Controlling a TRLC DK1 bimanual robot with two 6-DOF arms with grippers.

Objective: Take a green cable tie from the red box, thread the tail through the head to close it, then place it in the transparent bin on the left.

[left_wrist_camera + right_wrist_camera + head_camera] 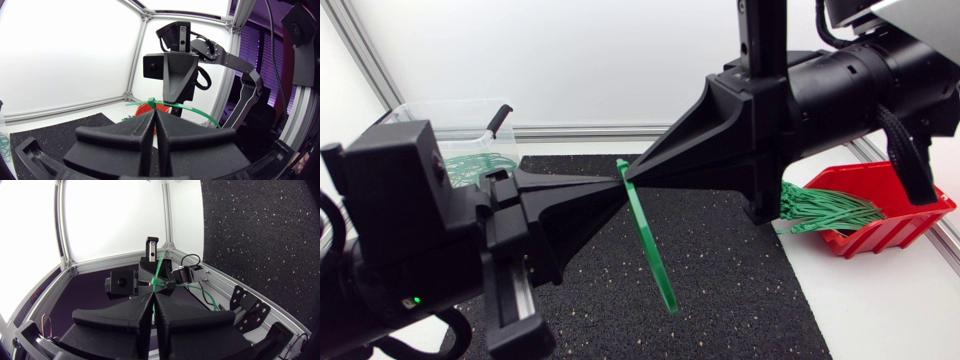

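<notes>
The left gripper (pixel 611 185) and right gripper (pixel 631 178) meet tip to tip, each clamped on the green cable tie (pixel 649 240) between its jaws.

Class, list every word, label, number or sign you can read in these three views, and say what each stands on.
None: no word, number, label or sign is readable in any view.
The left pincer, right pincer, tie, red box and bin show no print.
A small green light glows on the left arm; it is no text.
</notes>
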